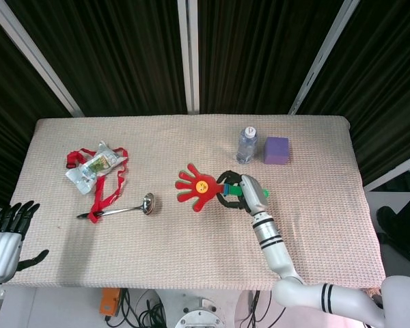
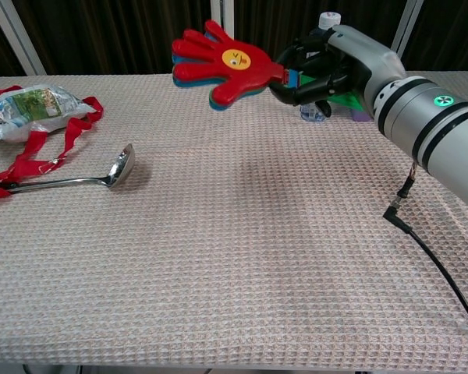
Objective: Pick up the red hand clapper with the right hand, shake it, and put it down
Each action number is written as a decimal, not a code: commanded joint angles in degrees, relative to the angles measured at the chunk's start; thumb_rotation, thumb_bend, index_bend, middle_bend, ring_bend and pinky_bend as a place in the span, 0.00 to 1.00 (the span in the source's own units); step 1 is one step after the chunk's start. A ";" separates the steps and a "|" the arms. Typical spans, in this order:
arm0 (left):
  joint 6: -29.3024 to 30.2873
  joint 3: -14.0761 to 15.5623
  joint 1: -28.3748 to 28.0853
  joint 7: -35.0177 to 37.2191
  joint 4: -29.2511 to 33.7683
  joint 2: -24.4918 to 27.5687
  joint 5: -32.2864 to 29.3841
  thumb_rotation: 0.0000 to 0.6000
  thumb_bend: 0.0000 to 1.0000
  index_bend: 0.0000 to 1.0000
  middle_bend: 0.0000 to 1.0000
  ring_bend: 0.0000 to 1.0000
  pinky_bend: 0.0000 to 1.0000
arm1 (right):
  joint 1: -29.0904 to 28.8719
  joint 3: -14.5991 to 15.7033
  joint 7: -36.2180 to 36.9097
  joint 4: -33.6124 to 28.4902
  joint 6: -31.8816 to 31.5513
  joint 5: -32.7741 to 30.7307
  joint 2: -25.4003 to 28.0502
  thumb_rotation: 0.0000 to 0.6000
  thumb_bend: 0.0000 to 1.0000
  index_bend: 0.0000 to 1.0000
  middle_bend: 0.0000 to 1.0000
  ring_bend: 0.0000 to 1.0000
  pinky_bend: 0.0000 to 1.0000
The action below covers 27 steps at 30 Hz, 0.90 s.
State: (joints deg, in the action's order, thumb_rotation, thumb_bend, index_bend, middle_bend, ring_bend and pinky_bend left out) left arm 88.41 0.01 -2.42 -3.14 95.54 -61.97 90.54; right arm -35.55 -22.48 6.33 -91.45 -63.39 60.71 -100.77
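Note:
The red hand clapper, shaped like a hand with a yellow face badge, is up in the air above the table. My right hand grips its green handle, with the clapper's palm sticking out to the left. In the chest view the clapper sits high against the dark curtain. My left hand hangs off the table's front left corner, fingers spread, holding nothing; the chest view does not show it.
A steel ladle and a snack bag with a red ribbon lie at the left. A water bottle and a purple block stand at the back right. A black cable trails beneath my right arm.

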 commanded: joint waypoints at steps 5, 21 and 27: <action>0.12 -0.08 -0.03 -0.50 0.56 0.27 0.13 1.00 0.13 0.08 0.05 0.00 0.00 | 3.50 -3.33 13.28 -6.20 2.76 -1.09 4.03 1.00 0.35 1.00 0.66 0.66 0.91; -0.33 -0.14 -0.18 -0.44 0.98 0.45 -0.27 1.00 0.13 0.08 0.05 0.00 0.00 | -1.87 3.38 -7.00 1.78 6.14 5.28 7.54 1.00 0.36 0.98 0.66 0.66 0.91; -0.57 -0.22 -0.33 -0.35 0.91 0.40 -0.40 1.00 0.13 0.08 0.05 0.00 0.00 | -5.43 5.88 -37.03 2.06 0.66 0.66 6.83 1.00 0.36 0.98 0.68 0.66 0.91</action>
State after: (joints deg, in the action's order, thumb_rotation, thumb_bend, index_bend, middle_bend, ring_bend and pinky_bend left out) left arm 87.84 -0.20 -2.74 -3.48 96.44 -61.57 90.14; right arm -35.10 -22.46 12.00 -94.76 -56.03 63.06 -93.75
